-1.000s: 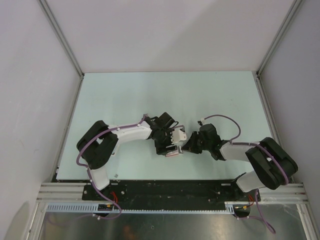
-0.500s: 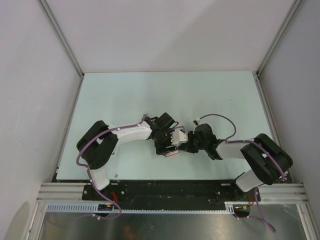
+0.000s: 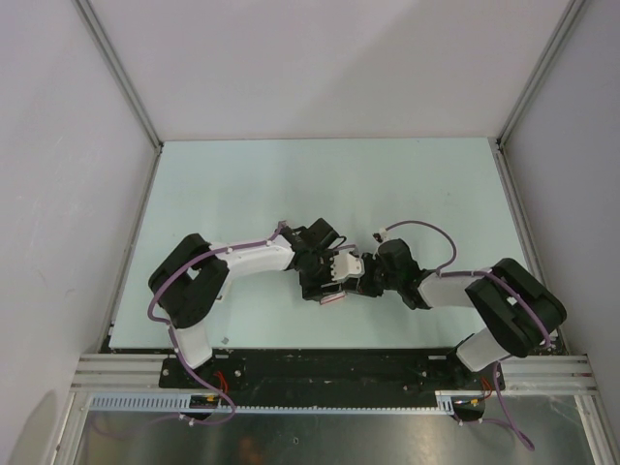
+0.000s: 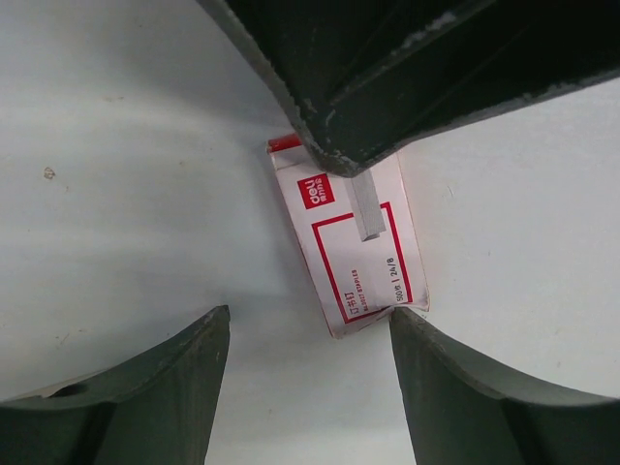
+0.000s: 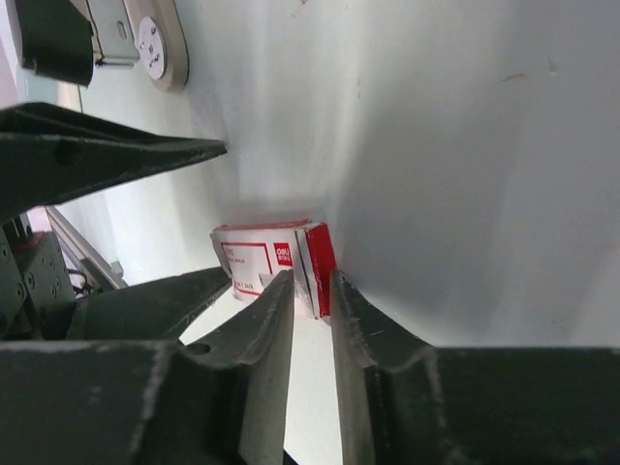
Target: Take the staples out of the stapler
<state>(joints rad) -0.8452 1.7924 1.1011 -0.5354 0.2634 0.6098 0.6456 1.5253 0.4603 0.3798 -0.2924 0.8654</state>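
A short grey strip of staples lies on a flat white-and-red staple box on the table. One dark finger of my right gripper hangs over the strip's far end. My right gripper is open by a narrow gap, its tips at the box's red end, with nothing between them. My left gripper stands partly open just short of the box and holds nothing. A beige and dark object in the corner of the right wrist view may be the stapler; I cannot tell.
In the top view both grippers meet near the table's front middle, over the box. The pale table has white walls at the back and sides. The arm bases sit on the black rail at the near edge.
The right arm moved left, up to the left gripper and the box. Its jaws have since parted slightly. The left arm stayed still.
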